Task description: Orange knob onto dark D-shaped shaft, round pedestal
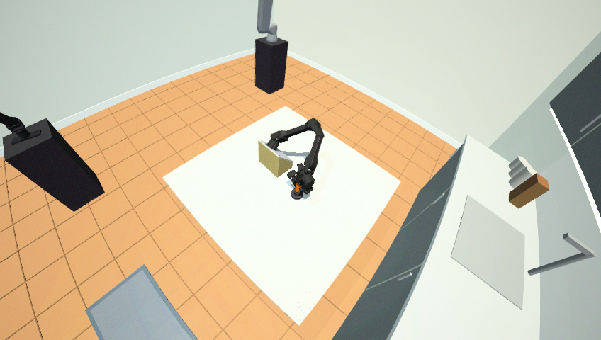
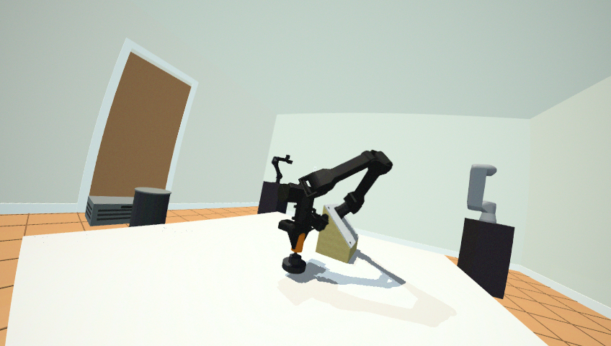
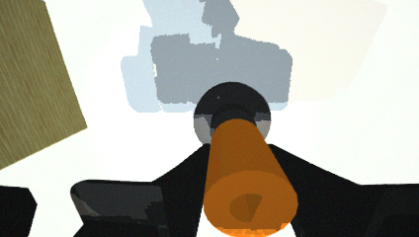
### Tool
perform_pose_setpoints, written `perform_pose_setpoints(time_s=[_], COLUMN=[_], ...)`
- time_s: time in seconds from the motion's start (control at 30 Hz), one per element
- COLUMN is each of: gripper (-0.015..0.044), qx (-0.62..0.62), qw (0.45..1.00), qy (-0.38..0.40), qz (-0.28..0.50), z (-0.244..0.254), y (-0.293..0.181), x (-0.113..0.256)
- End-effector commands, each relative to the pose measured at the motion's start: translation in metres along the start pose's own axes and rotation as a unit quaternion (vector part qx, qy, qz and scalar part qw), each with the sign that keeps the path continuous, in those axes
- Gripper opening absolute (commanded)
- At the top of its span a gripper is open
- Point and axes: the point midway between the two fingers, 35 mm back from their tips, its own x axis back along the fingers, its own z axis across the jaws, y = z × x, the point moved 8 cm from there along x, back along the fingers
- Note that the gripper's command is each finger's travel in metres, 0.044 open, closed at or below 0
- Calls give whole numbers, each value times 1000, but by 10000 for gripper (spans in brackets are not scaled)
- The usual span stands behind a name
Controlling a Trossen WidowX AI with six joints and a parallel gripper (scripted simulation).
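The orange knob (image 1: 298,188) (image 2: 298,242) (image 3: 242,153) is held between the fingers of my gripper (image 1: 298,187) (image 2: 297,243) (image 3: 237,149), which is shut on it. In the exterior view the knob leans slightly, with its top to the right. Its lower end is at the top of the stepped dark collar of the round pedestal (image 1: 296,195) (image 2: 294,265) (image 3: 232,94). The knob stands above the pedestal's wide base. The shaft is hidden, and I cannot tell how far it is inside the knob. A D-shaped mark shows on the knob's top in the wrist view.
The arm's wedge-shaped wooden mount (image 1: 269,159) (image 2: 332,244) (image 3: 35,89) stands close beside the pedestal. Both are on the white surface (image 1: 253,210) (image 2: 150,291). Dark plinths with other arms stand beyond it, and a counter (image 1: 434,303) is at the right in the top view.
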Motion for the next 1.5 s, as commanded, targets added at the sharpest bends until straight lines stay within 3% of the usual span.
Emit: perform_pose_setpoints(time_s=[0.0, 1.1, 1.47], gripper=[0, 0, 0], qx=[53, 53, 158], qw=[999, 999, 988], qy=[-1, -1, -1], qz=[-1, -1, -1], z=[0, 0, 0], y=[0, 0, 0], x=[-1, 1, -2])
